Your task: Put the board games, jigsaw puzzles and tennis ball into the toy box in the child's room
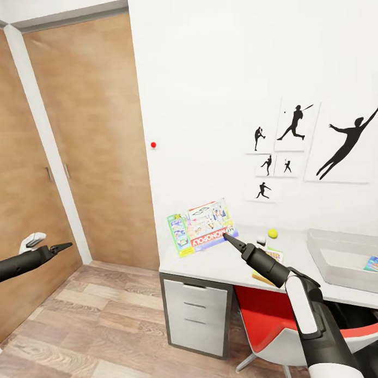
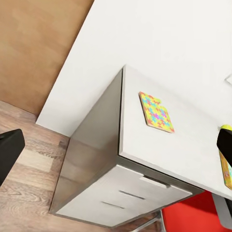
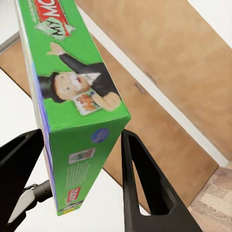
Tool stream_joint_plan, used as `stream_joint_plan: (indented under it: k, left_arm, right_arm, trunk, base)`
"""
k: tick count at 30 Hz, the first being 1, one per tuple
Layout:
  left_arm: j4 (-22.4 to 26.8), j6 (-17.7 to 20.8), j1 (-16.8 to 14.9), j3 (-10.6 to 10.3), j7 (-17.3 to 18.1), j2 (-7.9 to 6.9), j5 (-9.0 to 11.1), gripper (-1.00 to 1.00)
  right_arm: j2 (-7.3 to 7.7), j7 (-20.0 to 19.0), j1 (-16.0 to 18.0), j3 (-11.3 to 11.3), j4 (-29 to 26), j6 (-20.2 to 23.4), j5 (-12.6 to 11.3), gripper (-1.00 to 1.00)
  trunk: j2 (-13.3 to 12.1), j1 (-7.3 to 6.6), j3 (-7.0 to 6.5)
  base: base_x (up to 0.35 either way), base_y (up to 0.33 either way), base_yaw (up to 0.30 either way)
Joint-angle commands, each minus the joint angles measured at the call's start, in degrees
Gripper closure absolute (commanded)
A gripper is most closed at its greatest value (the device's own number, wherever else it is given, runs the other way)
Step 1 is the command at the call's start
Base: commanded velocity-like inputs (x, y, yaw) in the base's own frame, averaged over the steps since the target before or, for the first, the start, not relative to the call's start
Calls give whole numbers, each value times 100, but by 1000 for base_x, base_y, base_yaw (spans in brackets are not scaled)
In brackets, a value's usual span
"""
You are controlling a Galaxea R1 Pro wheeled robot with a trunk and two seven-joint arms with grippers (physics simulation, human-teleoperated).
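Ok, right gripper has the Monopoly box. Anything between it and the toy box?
Nothing tall. The Monopoly box hangs from the right gripper. Toward the toy box, the tennis ball and a jigsaw puzzle lie low on the table.

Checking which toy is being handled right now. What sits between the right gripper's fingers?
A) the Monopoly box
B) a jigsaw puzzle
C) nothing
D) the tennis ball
A: the right gripper has its fingers on either side of the green edge of the Monopoly box, lifted above the table.
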State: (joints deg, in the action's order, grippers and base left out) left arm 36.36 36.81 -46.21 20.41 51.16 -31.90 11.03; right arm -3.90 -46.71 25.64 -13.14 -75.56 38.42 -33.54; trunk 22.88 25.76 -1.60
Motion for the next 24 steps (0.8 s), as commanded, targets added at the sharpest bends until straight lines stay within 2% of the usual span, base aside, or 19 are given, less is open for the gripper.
stream_joint_plan:
  k: [1,5,12,24]
  left_arm:
    - [-1,36,-3,7,8,0,22,-100]
    - [-6,36,-3,7,8,0,22,-100]
    - [-6,36,-3,7,8,0,22,-100]
    - [-4,37,-3,0,8,0,22,-100]
  right_arm:
    - [-5,-14,3,-10,-10,34,-12,100]
    - [-5,-12,3,-5,-26,34,-13,100]
    - [-5,-14,3,-5,-28,34,-17,100]
    - [-5,-14,3,-4,-29,34,-15,100]
  trunk:
    - [4,2,3]
    - [4,2,-1]
    - [4,2,-41]
    - [4,2,-123]
  base:
    - [0,0,-1]
    - [0,0,-23]
    - [7,0,-155]
    - [132,49,-183]
